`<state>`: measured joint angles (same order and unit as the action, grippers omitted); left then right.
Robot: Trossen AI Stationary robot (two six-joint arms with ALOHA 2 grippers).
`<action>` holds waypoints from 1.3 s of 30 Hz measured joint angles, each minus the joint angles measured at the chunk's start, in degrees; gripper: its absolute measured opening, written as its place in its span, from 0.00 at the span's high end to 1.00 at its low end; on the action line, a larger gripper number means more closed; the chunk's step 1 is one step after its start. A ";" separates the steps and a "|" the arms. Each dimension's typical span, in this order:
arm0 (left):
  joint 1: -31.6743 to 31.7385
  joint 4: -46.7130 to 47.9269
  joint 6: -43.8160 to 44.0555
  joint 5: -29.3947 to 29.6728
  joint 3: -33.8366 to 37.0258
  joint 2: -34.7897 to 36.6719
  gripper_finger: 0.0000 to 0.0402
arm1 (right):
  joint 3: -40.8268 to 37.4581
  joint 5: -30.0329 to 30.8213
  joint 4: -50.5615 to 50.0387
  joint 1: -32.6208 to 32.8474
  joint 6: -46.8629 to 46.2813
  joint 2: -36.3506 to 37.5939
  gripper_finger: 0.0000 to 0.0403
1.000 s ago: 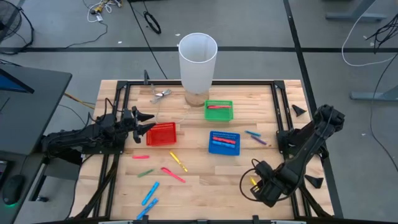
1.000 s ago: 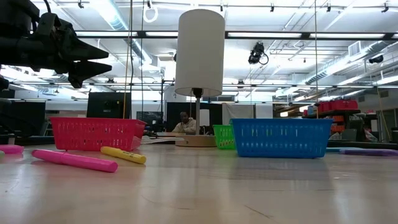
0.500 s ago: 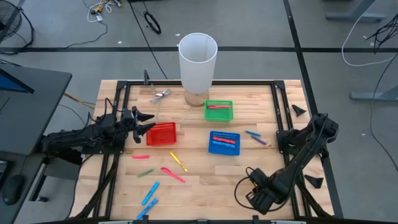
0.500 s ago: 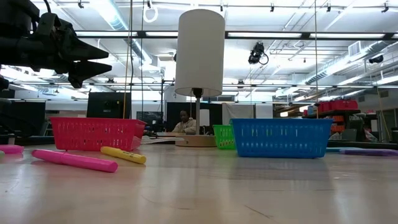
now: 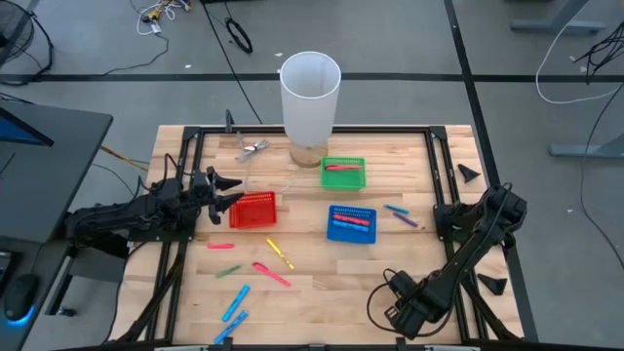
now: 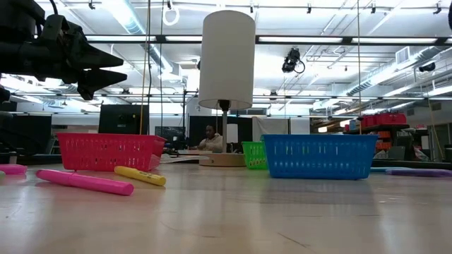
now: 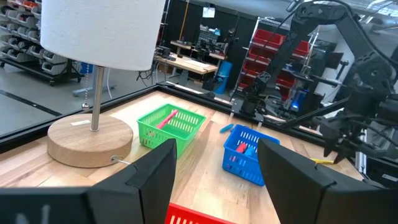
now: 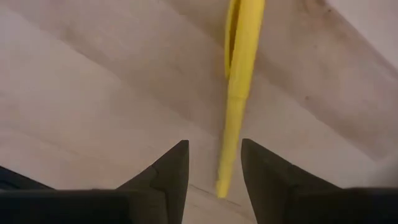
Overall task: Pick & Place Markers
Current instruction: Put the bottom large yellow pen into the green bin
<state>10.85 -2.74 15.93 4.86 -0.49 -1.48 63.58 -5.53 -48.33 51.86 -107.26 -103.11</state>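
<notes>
Right wrist view shows the right gripper (image 8: 211, 163) low over a yellow marker (image 8: 239, 87) at the table's (image 5: 322, 278) near right edge, fingers parted beside its tip, seemingly lining up a grasp. Left gripper (image 5: 226, 190) waits open above the red basket (image 5: 255, 211).

We see bare table (image 5: 331, 278) between the scattered markers (image 5: 278, 254) and the right end effector (image 5: 398, 314); farther back, 3 baskets (image 5: 351, 223) and the white cylinder (image 5: 310, 95) block passage.
</notes>
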 joint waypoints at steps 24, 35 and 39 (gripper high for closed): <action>0.02 0.00 -0.01 0.00 0.00 0.00 0.42 | -5.54 -0.54 5.78 -0.02 -0.01 0.28 0.79; 0.01 0.00 0.00 0.00 0.02 0.00 0.42 | -5.54 -0.58 5.81 -0.11 2.17 0.22 0.97; 0.02 0.00 0.00 0.00 0.02 0.00 0.42 | -5.59 -1.18 4.27 -1.58 5.24 1.44 0.96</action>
<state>10.87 -2.74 15.93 4.86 -0.47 -1.48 57.99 -6.71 -44.06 50.27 -102.02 -101.67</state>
